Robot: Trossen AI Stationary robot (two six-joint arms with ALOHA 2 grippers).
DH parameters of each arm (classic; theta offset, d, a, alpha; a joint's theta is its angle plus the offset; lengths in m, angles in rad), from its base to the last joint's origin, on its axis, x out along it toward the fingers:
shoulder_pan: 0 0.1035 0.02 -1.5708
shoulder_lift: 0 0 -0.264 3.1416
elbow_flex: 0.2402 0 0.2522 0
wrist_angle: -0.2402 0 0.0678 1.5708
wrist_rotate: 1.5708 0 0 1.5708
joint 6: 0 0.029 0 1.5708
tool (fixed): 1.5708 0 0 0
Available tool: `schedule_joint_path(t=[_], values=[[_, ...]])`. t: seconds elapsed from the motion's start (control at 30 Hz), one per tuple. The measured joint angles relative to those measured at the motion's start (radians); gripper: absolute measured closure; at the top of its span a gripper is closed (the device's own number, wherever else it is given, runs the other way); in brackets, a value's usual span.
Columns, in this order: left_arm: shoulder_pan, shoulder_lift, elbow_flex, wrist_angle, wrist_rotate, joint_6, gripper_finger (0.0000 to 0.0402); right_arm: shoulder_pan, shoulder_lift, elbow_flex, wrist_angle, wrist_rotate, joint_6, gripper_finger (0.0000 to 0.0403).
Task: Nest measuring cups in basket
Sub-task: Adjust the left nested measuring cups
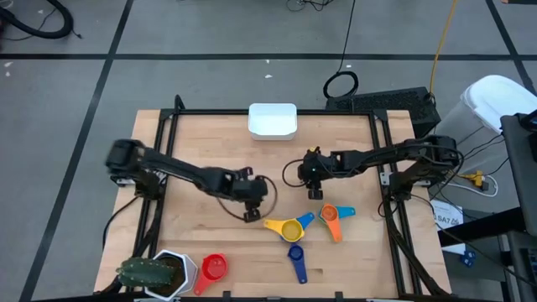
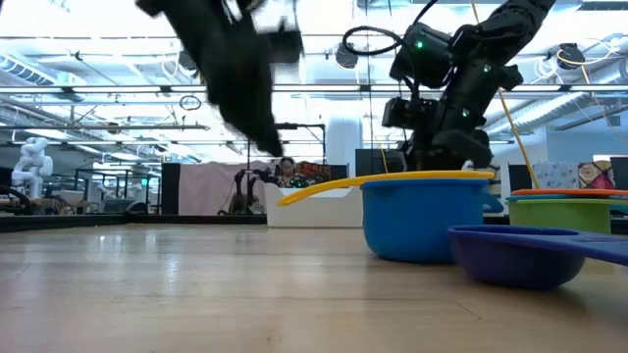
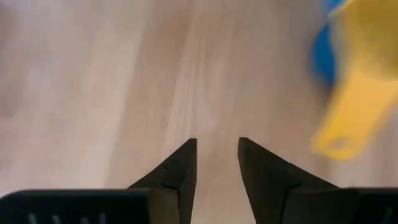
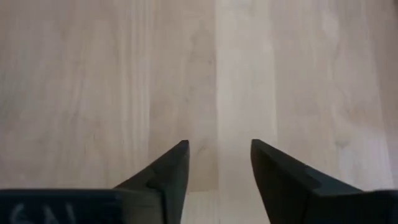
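Observation:
A yellow cup sits inside a light blue cup (image 1: 290, 227) near the table's middle front; it also shows in the left wrist view (image 3: 354, 93). An orange cup sits in a green one (image 1: 331, 218) to its right. A dark blue cup (image 1: 295, 254) lies nearer the front, a red cup (image 1: 214, 268) at the front left. The white basket (image 1: 273, 120) stands at the far edge. My left gripper (image 1: 251, 215) is open and empty, left of the yellow cup. My right gripper (image 1: 316, 194) is open and empty above bare wood, just beyond the orange cup.
A white hexagonal pot with a green plant (image 1: 159, 273) stands at the front left corner. Black frame rails (image 1: 159, 168) run along the table's left and right sides. Bare wood lies between the basket and the cups.

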Motion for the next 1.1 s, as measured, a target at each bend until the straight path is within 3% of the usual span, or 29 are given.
schedule_joint_path(t=[0.23, 0.47, 0.73, 1.1], values=[[-0.082, -0.199, 0.0, -0.013, 0.001, -0.02, 0.028, 0.087, -0.176, 0.0, -0.03, -0.014, -0.006, 0.0219], [-0.202, -0.149, 0.0, 0.023, -0.003, -0.041, 0.028, 0.313, -0.293, 0.077, -0.209, 0.077, 0.083, 0.0235], [-0.277, -0.047, 0.001, 0.121, -0.002, -0.065, 0.028, 0.503, -0.227, 0.201, -0.296, 0.081, 0.294, 0.0249], [-0.297, 0.068, -0.001, 0.215, 0.052, -0.068, 0.0279, 0.593, -0.046, 0.205, -0.217, 0.025, 0.523, 0.0253]])
